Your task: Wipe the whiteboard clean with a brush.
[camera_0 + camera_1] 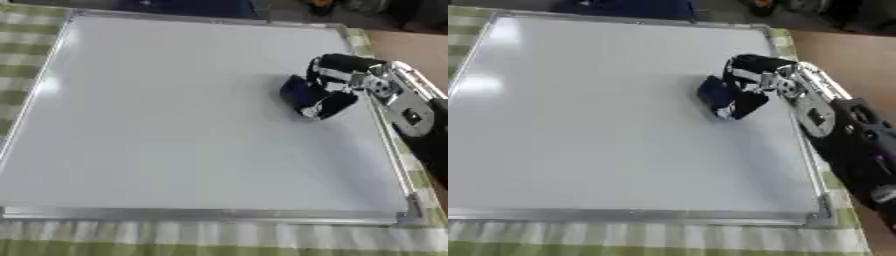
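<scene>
- Evenly lit from overhead, fairly bright, colours washed out.
- Soft glare patches on the whiteboard (pixel 157 125) near its left edge and far left corner.
- Faint diffuse shadow on the board beneath the right hand (pixel 328 87).
- Soft overall, blocky and smeared; hand and cloth checks blurred.
- Board outline skewed by the tilted view.

A green checked tablecloth (pixel 219 240) covers part of the table, bare brown table top on the right.
</scene>
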Robot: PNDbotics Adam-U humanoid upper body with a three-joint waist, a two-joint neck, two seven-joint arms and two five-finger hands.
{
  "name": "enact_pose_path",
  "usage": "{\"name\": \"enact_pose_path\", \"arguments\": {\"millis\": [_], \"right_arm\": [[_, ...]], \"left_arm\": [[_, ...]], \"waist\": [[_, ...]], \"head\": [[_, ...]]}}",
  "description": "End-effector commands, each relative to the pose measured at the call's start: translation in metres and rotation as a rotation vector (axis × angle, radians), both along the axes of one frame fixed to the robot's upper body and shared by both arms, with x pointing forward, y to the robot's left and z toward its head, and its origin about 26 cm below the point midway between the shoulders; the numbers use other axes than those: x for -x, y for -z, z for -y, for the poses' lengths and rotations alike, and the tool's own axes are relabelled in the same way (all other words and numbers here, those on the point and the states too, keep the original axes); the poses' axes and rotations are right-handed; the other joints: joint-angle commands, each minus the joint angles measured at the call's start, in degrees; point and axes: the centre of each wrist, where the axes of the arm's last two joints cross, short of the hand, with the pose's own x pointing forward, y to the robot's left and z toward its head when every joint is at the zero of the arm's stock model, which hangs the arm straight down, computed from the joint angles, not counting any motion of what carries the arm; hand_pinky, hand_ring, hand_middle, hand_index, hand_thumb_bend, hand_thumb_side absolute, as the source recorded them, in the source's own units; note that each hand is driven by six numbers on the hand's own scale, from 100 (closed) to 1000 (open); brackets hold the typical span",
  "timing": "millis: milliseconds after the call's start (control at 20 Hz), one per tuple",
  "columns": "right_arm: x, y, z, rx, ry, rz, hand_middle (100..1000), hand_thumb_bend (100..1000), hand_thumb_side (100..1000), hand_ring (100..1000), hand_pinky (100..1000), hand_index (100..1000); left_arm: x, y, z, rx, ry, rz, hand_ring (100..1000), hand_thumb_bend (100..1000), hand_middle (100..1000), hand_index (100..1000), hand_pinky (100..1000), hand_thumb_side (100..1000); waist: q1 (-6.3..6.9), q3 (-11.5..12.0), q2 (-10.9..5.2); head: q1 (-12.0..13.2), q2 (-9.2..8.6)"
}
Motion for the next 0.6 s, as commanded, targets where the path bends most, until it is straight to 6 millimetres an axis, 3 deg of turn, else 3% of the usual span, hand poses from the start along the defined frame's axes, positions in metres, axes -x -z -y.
{"name": "enact_pose_path", "arguments": {"millis": [50, 600], "right_arm": [[0.0036, -0.0048, -0.0071, 0.027, -0.037, -0.008, 207, 143, 359, 660, 563, 240], [0.0056, -0.0091, -0.0127, 0.044, -0.051, -0.013, 229, 149, 364, 660, 566, 221]], "left_arm": [[0.0017, -0.0084, 0.0011, -0.009, 0.009, 0.028, 489, 100, 481, 428, 480, 1000], [0.0014, -0.0093, 0.0016, -0.007, 0.014, 0.029, 489, 100, 482, 428, 481, 1000]], "waist": [[0.24, 0.1, -1.08], [0.17, 0.3, -0.96]], "head": [[0.0, -0.53], [0.0, -0.73]]}}
